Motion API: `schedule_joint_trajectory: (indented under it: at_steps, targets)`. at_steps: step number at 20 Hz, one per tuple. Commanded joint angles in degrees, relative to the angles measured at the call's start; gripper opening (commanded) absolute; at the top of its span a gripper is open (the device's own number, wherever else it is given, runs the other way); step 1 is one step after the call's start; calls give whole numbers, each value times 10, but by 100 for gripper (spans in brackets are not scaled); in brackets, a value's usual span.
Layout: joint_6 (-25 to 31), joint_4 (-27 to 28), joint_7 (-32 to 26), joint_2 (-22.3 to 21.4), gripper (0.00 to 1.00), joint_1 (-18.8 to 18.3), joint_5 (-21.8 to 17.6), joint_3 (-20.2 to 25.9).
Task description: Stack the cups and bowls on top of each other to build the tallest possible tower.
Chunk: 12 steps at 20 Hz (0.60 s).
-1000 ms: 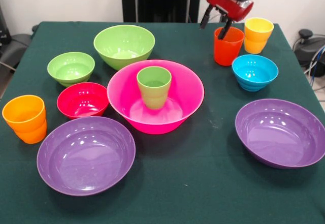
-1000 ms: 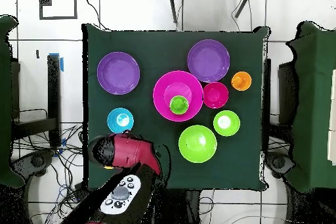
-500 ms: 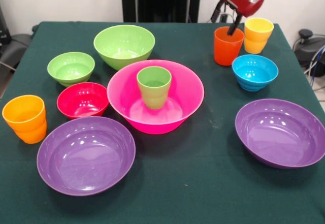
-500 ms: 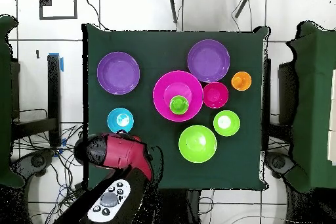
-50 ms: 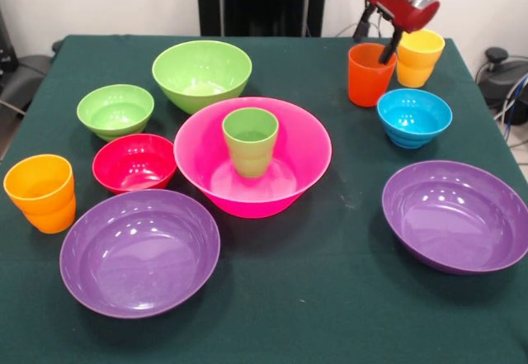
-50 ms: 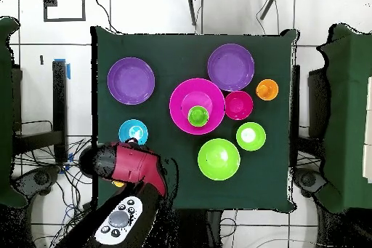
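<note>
My gripper (image 5: 379,44) hangs at two o'clock with jaws apart, one dipping inside the red-orange cup (image 5: 370,74), I judge to pinch its wall for the tower, whose hot-pink bowl (image 5: 252,156) at centre holds only the green cup (image 5: 250,140)

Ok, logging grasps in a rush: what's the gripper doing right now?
Gripper: open, holding nothing, one finger inside the red-orange cup.

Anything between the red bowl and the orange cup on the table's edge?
No, bare green cloth between the red bowl and orange cup; front view shows it.
</note>
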<state>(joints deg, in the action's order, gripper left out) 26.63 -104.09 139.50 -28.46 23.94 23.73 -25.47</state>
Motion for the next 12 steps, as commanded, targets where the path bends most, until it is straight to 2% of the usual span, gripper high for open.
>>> schedule_joint_trajectory:
  at_steps: [1, 9, 12]
  targets:
    - [-22, 45, 135, 40, 100, 15, 33, 44]
    - [-15, 59, 135, 48, 100, 18, 41, 42]
    - [-30, 61, 134, 56, 100, 18, 41, 40]
